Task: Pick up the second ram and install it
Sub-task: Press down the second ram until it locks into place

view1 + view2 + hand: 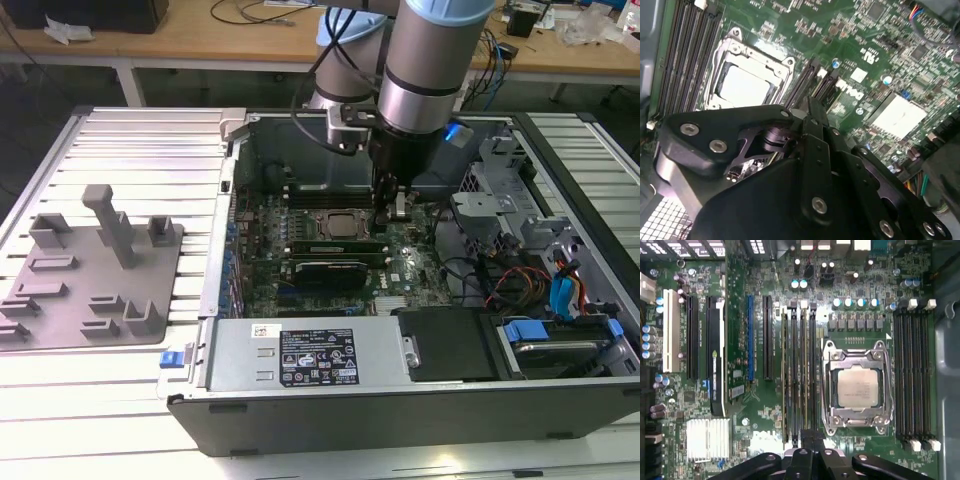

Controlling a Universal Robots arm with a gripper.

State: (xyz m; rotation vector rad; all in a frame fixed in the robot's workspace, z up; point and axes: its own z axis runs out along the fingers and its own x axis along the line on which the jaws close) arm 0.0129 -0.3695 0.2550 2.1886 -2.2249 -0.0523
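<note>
The second ram (804, 375), a thin green stick, stands on edge in a black slot beside the processor socket (856, 387). In the first wrist view my gripper (811, 436) is at the end of that stick, its two black fingers pressed together with no gap. I cannot tell whether the fingertips touch it. Another green stick (784, 375) sits two slots over. In the exterior view the gripper (385, 218) reaches down into the open case, just to that view's right of the socket (335, 225). In the second wrist view the shut fingertips (812, 107) hang over the slot ends (810, 82).
Empty black slots with white end clips (912, 375) lie on the socket's other side. A silver heat sink (707, 439), expansion slots (715, 355) and capacitors crowd the board. Case walls, a drive cage (500, 215) and cables (520, 280) ring it. A grey fixture tray (90, 270) lies on the exterior view's left.
</note>
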